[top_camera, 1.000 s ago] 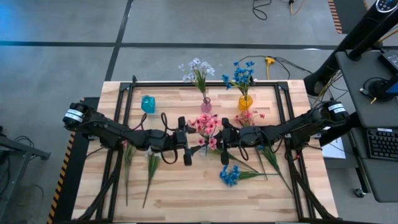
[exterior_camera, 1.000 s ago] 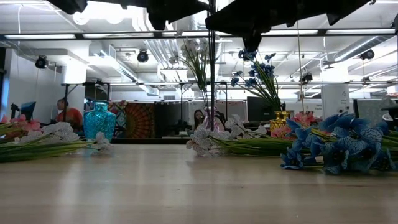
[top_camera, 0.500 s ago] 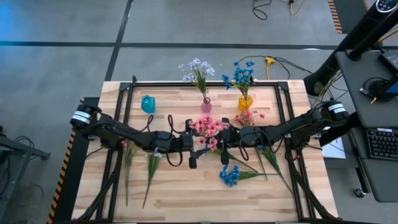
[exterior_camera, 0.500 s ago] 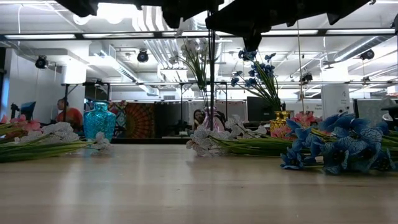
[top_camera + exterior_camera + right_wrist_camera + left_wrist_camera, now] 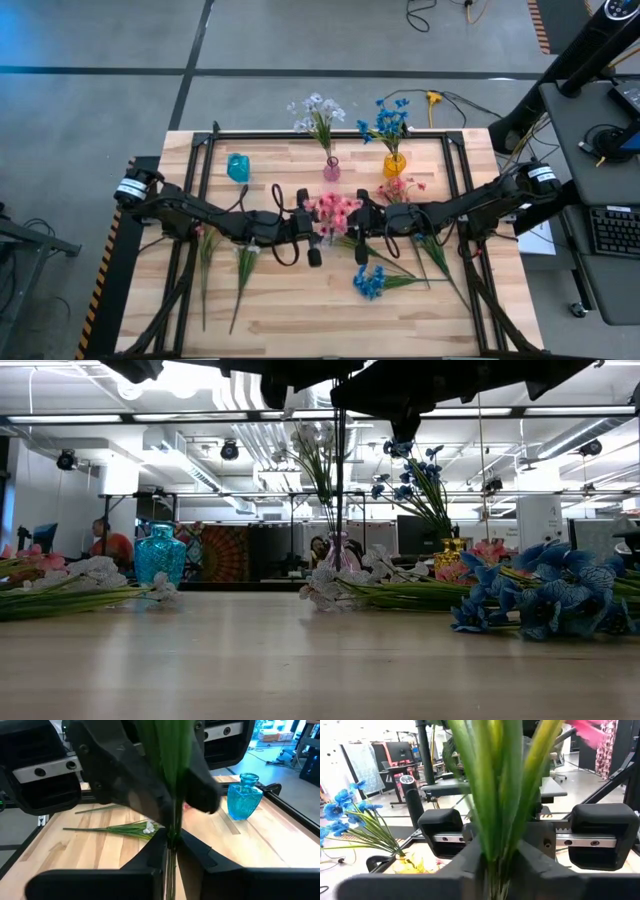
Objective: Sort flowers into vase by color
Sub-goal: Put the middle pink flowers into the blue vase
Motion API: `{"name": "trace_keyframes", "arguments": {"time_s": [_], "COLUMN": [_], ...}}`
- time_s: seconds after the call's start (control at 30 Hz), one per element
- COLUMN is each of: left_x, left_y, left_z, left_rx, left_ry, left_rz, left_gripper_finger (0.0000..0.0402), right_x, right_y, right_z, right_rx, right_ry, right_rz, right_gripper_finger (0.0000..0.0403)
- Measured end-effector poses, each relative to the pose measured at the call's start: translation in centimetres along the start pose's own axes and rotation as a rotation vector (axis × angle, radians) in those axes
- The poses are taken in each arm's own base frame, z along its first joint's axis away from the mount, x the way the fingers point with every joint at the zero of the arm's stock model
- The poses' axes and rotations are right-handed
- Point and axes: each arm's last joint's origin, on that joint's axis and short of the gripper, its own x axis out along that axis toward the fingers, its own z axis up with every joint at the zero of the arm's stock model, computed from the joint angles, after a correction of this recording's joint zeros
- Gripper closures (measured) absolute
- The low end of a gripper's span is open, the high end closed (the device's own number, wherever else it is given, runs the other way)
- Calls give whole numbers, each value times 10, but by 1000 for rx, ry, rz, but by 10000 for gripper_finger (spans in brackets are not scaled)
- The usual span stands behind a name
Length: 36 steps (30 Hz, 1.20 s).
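A: Both claws clamp the pink spray (image 5: 331,212) mid-counter, left claw (image 5: 312,238), right claw (image 5: 362,236).
B: If they pull apart, I'd expect the stem to snap.

On the wooden table (image 5: 300,310) we see a teal vase (image 5: 237,167), a pink vase (image 5: 331,170) and an orange vase (image 5: 394,164) beyond the right gripper (image 5: 362,228), with a blue spray (image 5: 370,282) lying just nearer than it.
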Motion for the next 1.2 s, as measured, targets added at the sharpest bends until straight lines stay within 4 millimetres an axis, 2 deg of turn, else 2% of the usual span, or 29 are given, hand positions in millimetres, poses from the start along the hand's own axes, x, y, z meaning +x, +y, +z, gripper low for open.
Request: {"name": "trace_keyframes", "arguments": {"time_s": [0.07,0.13,0.4,0.57,0.93,1.2], "left_x": [0,0,-2,-6,-31,-72], "left_y": [0,0,1,4,24,54], "left_z": [0,0,0,6,29,59], "left_rx": [-1,-1,10,6,65,100], "left_ry": [1,3,34,33,132,187], "left_rz": [0,0,6,21,202,498], "left_gripper_finger": [385,395,398,400,401,401], "right_x": [0,0,-4,-13,-28,-30], "right_y": [0,0,-1,-2,-5,-6], "right_z": [0,0,5,10,19,18], "right_rx": [0,6,29,43,46,61], "right_ry": [0,-1,-8,21,44,66], "right_rz": [0,0,1,-2,-5,-7], "right_gripper_finger": [355,335,243,209,197,197]}}
